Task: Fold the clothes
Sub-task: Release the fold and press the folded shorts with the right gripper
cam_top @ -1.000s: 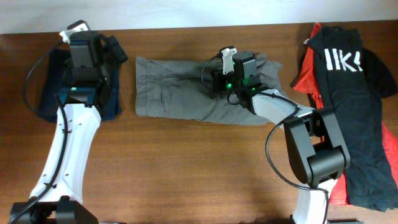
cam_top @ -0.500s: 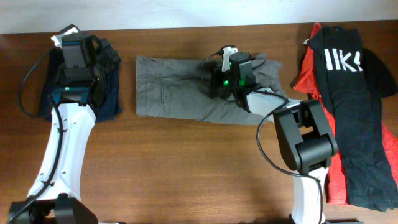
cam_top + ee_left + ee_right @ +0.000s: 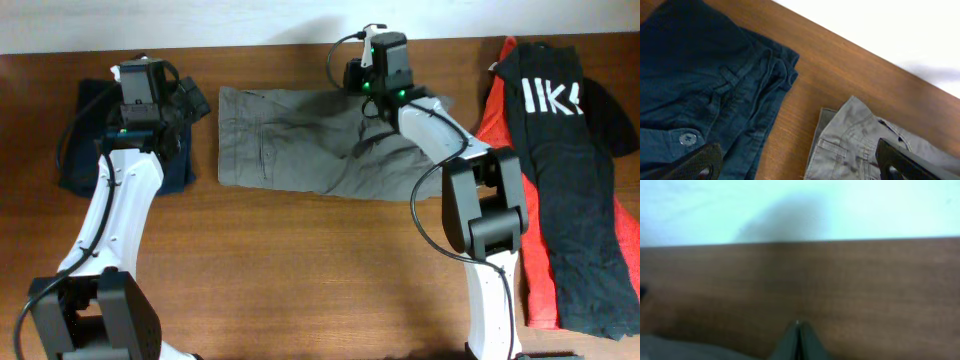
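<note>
A: Two tools, how do they stand?
B: Wide jaws on the left tool (image 3: 800,162); the right tool (image 3: 798,340) is pinched together, and I cannot tell if cloth is between. The grey trousers (image 3: 300,145) lie flat on the table (image 3: 300,260): light, limp. Take the waistband (image 3: 226,135) corners.

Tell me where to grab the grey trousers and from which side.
I'd take the grey trousers at the far waistband corner, coming from the left with the left gripper. They lie flat with that end nearest it. The corner sits free on the table, and its open fingers hover close by.
</note>
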Robot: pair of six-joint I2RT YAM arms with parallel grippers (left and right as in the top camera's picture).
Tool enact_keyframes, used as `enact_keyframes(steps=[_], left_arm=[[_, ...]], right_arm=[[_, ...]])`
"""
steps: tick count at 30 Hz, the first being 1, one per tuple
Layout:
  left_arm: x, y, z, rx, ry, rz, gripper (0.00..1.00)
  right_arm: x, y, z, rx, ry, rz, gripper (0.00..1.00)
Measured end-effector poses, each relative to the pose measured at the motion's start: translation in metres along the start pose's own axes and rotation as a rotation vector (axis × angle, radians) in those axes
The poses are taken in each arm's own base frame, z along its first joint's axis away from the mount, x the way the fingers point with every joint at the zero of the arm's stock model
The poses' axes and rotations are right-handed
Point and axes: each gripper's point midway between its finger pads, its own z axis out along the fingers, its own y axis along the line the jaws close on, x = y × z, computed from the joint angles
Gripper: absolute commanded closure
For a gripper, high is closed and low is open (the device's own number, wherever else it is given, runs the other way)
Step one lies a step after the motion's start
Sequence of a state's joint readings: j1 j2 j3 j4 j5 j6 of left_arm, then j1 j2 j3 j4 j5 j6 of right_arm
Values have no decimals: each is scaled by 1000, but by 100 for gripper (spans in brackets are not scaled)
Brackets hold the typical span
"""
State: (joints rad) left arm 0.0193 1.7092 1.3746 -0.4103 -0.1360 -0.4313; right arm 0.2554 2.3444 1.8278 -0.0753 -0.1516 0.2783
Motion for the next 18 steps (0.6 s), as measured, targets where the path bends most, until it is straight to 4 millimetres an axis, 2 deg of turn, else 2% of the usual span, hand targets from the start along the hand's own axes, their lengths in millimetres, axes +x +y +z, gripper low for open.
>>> enact_keyframes(steps=[1, 2, 4, 5, 6, 7, 8, 10, 11, 12, 13, 18], left_arm=[[2, 0, 0, 3, 8, 1, 3], [4, 0, 1, 4, 16, 2, 3], [6, -1, 0, 8, 28, 4, 4], [8, -1, 0, 9, 36, 4, 4], [10, 0, 0, 8, 44, 5, 4], [13, 1, 0, 6, 55, 7, 4], [15, 1, 0, 2, 65, 8, 4], [21, 4, 0, -6, 90, 11, 8], [25, 5, -1, -13, 105, 14, 11], [28, 7, -1, -17, 117, 19, 19], [31, 8, -2, -22, 131, 24, 21], [41, 13, -3, -39, 174, 41, 21]], right_arm=[[6, -2, -3, 3, 56, 10, 19], [13, -3, -7, 4, 113, 18, 10], [28, -6, -19, 11, 231, 35, 8], [33, -7, -26, 14, 279, 43, 12], [38, -8, -35, 18, 335, 48, 21], [40, -9, -41, 20, 363, 50, 39], [41, -9, -51, 25, 398, 62, 52], [40, -10, -69, 29, 444, 62, 90], [41, -12, -80, 37, 474, 75, 96], [43, -16, -88, 47, 500, 83, 96], [46, -20, -97, 61, 527, 101, 96], [69, -58, -119, 174, 637, 151, 96]])
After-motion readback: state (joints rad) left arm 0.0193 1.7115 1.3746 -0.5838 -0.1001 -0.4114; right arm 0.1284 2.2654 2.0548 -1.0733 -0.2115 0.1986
